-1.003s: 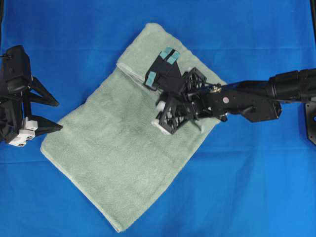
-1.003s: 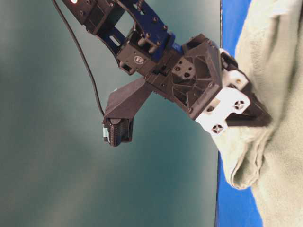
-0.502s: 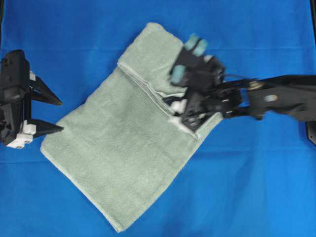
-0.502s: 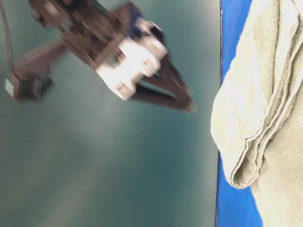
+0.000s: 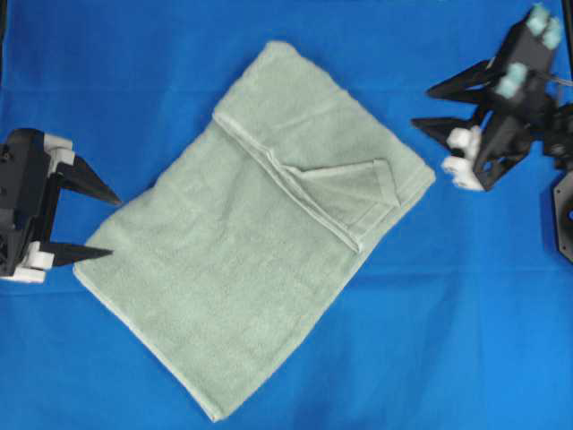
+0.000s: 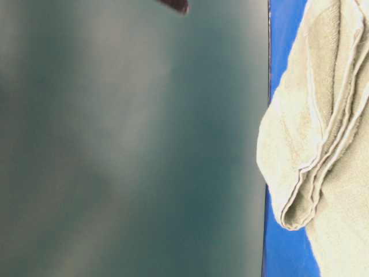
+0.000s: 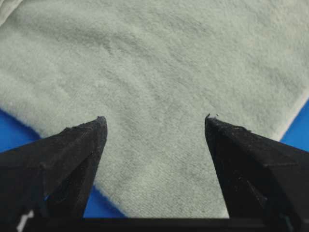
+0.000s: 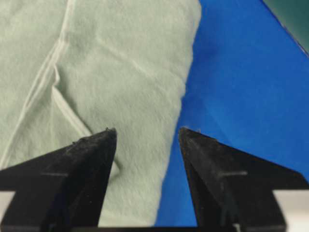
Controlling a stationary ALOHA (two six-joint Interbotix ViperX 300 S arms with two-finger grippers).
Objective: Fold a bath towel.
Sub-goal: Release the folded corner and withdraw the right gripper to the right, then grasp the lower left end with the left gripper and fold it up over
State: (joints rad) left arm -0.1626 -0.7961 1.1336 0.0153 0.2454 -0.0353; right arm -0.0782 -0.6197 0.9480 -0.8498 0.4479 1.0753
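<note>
The pale sage-green bath towel (image 5: 224, 260) lies slantwise on the blue cloth, folded, with a hemmed flap edge running across it. A small corner (image 5: 349, 184) is turned over near its right end. My left gripper (image 5: 115, 227) stands open just off the towel's left edge; in the left wrist view the left gripper (image 7: 154, 121) has the towel (image 7: 159, 63) below its spread fingers. My right gripper (image 5: 421, 107) is open and empty, up and to the right of the towel. The right wrist view shows the right gripper (image 8: 147, 130) over the towel's edge (image 8: 111, 63).
The blue cloth (image 5: 430, 340) covers the whole table. A black fixture (image 5: 564, 215) stands at the right edge. The table-level view shows the towel's folded end (image 6: 305, 173) at the table's edge (image 6: 268, 115), with a dark fingertip (image 6: 176, 4) at the top.
My right gripper has lifted off the towel and drawn back to the upper right, opening a little more. The turned-over corner it covered now shows. The left gripper has shifted slightly.
</note>
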